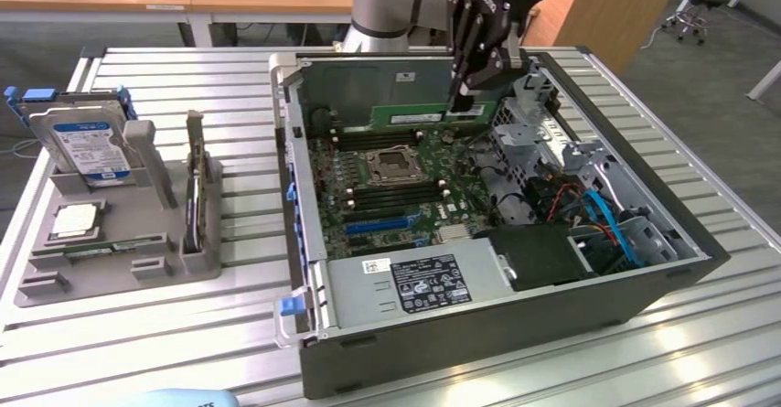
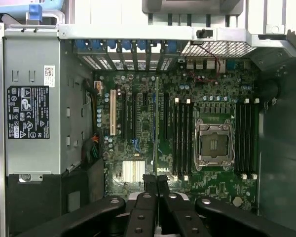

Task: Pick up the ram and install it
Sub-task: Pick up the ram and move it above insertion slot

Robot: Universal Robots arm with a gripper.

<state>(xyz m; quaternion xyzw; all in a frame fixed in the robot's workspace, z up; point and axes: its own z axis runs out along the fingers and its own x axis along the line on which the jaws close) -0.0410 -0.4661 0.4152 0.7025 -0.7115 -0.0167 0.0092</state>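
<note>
The ram [image 1: 409, 114] is a long green stick, held level above the far part of the motherboard [image 1: 403, 197] inside the open computer case [image 1: 488, 334]. My gripper [image 1: 464, 105] is shut on it, gripping towards its end on the exterior view's right. In the wrist view the ram [image 2: 156, 123] shows edge-on as a thin line running out from between the black fingers [image 2: 147, 190] of my gripper [image 2: 155, 181]. Empty memory slots [image 2: 180, 138] flank the open processor socket [image 2: 213, 143] below.
A grey holder [image 1: 110, 261] on the exterior view's left carries a blue-labelled hard drive [image 1: 88, 146] and a silver-topped processor chip [image 1: 76, 219]. Inside the case are the power supply [image 1: 415, 283], drive cage metal [image 1: 543, 123] and blue cables [image 1: 610, 229].
</note>
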